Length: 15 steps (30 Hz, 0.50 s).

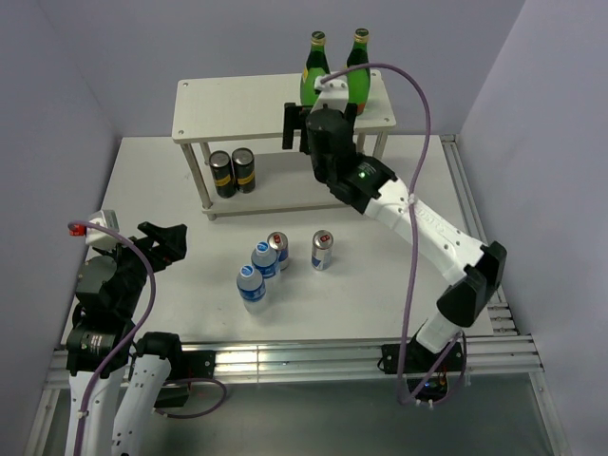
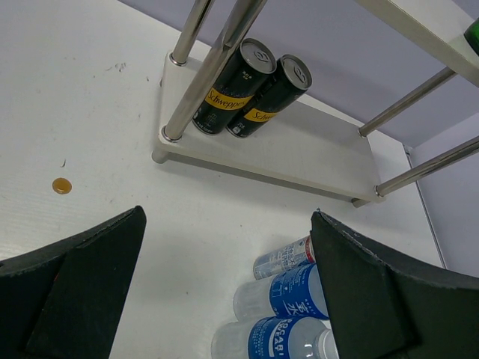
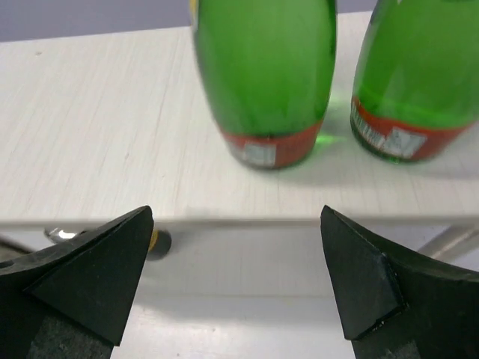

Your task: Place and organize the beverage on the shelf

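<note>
Black and spread wide, the left gripper (image 1: 163,239) hovers empty over the left side of the white table (image 1: 380,304); its wrist view looks between the fingers towards the shelf (image 1: 237,104), a pale 2-tier rack at the far middle. On the lower tier's left end, 2 black cans (image 1: 233,172) with yellow bands stand side by side. In front of the shelf, on the table, 2 water bottles (image 1: 251,288) with blue labels stand close together; 2 silver cans (image 1: 322,250) stand to their right, 1 just beside the farther bottle. On the top tier's right end, 2 green bottles (image 1: 314,71) stand upright; the right gripper (image 1: 321,106) hangs at that tier's front edge before them, jaws wide, holding nothing.
</note>
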Available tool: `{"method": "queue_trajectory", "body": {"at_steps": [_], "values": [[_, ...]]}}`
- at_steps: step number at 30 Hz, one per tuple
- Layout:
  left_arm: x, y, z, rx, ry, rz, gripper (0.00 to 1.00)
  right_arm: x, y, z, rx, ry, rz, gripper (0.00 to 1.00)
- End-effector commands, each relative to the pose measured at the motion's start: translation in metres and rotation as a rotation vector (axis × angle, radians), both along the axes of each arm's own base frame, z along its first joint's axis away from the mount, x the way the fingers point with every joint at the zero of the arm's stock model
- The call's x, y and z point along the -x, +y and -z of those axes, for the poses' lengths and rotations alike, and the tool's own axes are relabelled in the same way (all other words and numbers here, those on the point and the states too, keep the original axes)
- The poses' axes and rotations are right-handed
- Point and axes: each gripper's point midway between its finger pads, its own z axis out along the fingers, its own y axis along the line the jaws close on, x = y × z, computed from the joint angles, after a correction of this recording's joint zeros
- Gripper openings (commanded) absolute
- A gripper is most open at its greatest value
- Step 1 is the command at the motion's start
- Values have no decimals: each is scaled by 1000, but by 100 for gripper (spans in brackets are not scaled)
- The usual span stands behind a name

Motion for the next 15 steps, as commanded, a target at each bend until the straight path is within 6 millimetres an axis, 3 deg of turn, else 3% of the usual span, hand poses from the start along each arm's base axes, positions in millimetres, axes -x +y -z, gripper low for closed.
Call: {"method": "queue_trajectory", "body": {"at_steps": [1, 3, 4, 5, 6, 7, 9, 10, 12, 13, 15], "values": [[0, 1, -12, -9, -52, 0, 99, 51, -5, -23, -35, -46, -10, 100], [0, 1, -13, -9, -55, 0, 99, 76, -9, -21, -36, -55, 2, 100], [0, 1, -12, -9, -52, 0, 99, 105, -1, -14, -37, -63, -71, 100], [0, 1, -11, -11, -51, 1, 99, 120, 2, -8, -37, -66, -104, 100], [0, 1, -13, -11, -55, 2, 99, 141, -8, -17, -84, -96, -117, 100], [0, 1, -12, -11, -52, 2, 99, 167, 8, 14, -70, -73, -186, 100], [-1, 0, -12, -12, -49, 7, 99, 200, 9, 25, -151, -52, -276, 100], [-1, 0, -11, -13, -46, 4, 99, 214, 17, 60, -175, 18, -323, 100], [-1, 0, -11, -13, -45, 5, 99, 245, 26, 84, -231, 84, -393, 100], [-1, 1, -11, -11, -46, 2, 99, 258, 33, 116, -226, 143, -434, 100], [-1, 1, -11, -11, -48, 2, 99, 285, 48, 149, -185, 188, -497, 100]]}}
